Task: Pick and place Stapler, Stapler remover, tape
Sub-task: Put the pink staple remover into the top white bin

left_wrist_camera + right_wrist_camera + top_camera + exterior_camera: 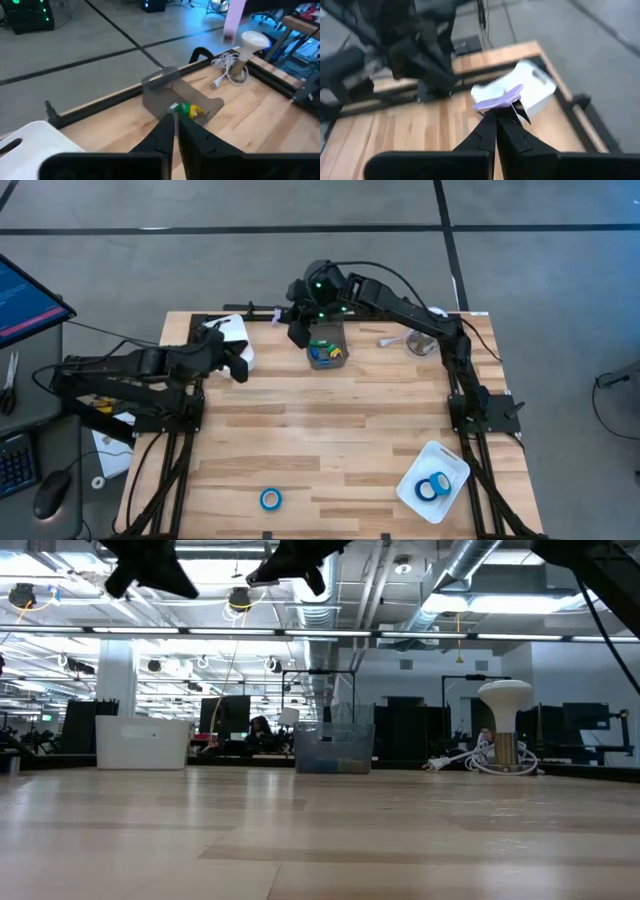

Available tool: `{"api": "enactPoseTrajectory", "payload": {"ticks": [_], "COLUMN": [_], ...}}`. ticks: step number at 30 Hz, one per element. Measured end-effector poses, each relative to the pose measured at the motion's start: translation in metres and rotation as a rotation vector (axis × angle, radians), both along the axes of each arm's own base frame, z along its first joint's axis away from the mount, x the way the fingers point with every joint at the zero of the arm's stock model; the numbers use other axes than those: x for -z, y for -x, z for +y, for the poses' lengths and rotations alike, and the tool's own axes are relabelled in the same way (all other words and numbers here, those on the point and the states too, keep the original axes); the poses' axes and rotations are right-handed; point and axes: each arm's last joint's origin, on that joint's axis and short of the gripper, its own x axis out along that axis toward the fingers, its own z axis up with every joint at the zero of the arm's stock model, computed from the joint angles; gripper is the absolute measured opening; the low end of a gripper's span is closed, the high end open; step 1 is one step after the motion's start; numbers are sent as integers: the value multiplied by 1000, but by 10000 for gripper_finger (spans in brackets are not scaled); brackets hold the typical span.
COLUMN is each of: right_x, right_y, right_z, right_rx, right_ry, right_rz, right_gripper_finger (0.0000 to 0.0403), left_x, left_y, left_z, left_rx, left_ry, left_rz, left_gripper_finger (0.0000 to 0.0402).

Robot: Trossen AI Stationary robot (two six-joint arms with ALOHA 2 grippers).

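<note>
On the table's near edge lies one blue tape roll (270, 498); two more (433, 487) sit in a white tray (452, 463) at the near right corner. Farther back, the right gripper (496, 114), above a clear bin (327, 332) of small coloured items too blurred to name, pinches a purple staple remover (498, 99) in its closed jaws. The left gripper (175, 119) hovers with jaws nearly together, empty, near a white tray (236, 332) partly hidden beneath the arm.
</note>
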Motion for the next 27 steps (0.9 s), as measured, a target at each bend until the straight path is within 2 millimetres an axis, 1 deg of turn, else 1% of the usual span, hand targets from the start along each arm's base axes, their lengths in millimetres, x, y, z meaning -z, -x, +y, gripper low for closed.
{"api": "enactPoseTrajectory", "payload": {"ticks": [3, 9, 11, 15, 19, 22, 25, 27], "right_x": [3, 4, 3, 3, 3, 3, 3, 3], "right_y": [1, -1, -2, -4, -4, -4, -3, -3], "right_z": [3, 9, 12, 18, 18, 17, 17, 16], "right_rx": [-16, -44, -55, -77, -78, -76, -75, -74], "right_ry": [4, 25, 32, 51, 51, 51, 51, 50], "right_rz": [35, 39, 34, 32, 29, 29, 29, 30], "right_gripper_finger": [0, 0, 0, 0, 0, 0, 0, 0], "left_x": [-3, -3, -5, -10, -12, -11, -9, -9], "left_y": [-6, -7, -7, -8, -6, -4, -8, -12], "left_z": [1, 12, 18, 30, 40, 46, 50, 52], "left_rx": [15, 61, 65, 126, 152, 218, 278, 309], "left_ry": [7, 119, 145, 201, 253, 333, 397, 403], "left_rz": [-40, -100, -127, -212, -253, -283, -295, -296], "left_gripper_finger": [34, 75, 78, 73, 75, 80, 86, 89]}}
